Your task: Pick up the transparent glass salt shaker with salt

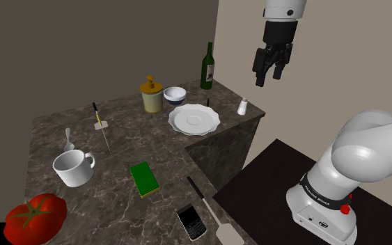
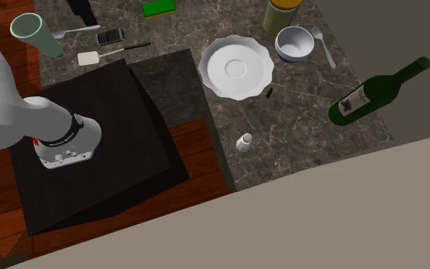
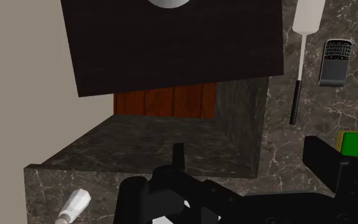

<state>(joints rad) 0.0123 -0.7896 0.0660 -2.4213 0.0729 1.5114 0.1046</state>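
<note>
Pincer (image 1: 269,76) open, empty, apart from salt shaker (image 1: 242,106)

Shoulder oblique, second overhead, wrist downward; shared counter (image 1: 166,149).

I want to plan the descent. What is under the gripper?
The counter corner, with the shaker standing on it, off to one side of the gripper. In the wrist view the gripper's own body covers the counter closest to it, so I cannot tell what lies there.
</note>
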